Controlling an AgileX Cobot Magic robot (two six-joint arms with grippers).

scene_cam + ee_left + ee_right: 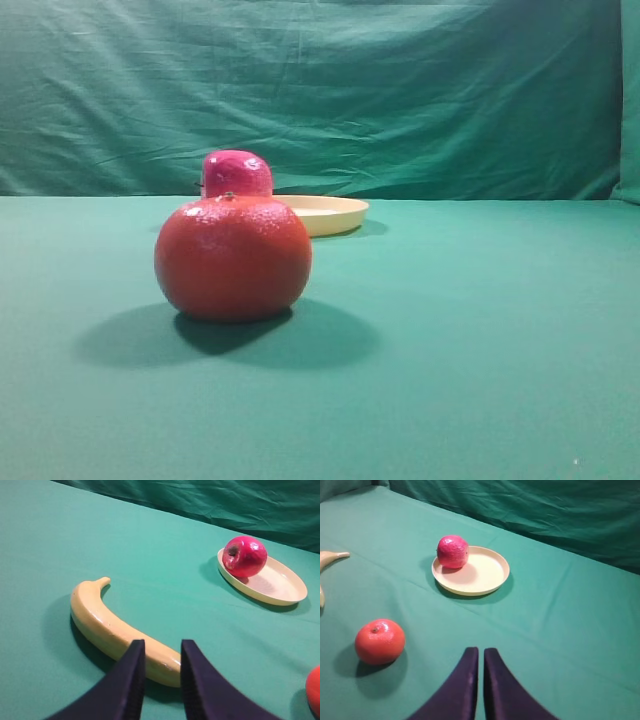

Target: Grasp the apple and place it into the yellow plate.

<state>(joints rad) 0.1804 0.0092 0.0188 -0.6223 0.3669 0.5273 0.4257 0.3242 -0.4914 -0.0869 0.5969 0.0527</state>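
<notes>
Apple [452, 551] sits on the plate [485, 580] at its left rim, placed already. Right fingers [479, 680] shut, empty, well back; left fingers [159, 680] slightly apart, empty (over banana [115, 630]).

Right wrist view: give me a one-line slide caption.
Apple resting in the yellow plate, red fruit nearer, right pincer shut and empty.
</notes>
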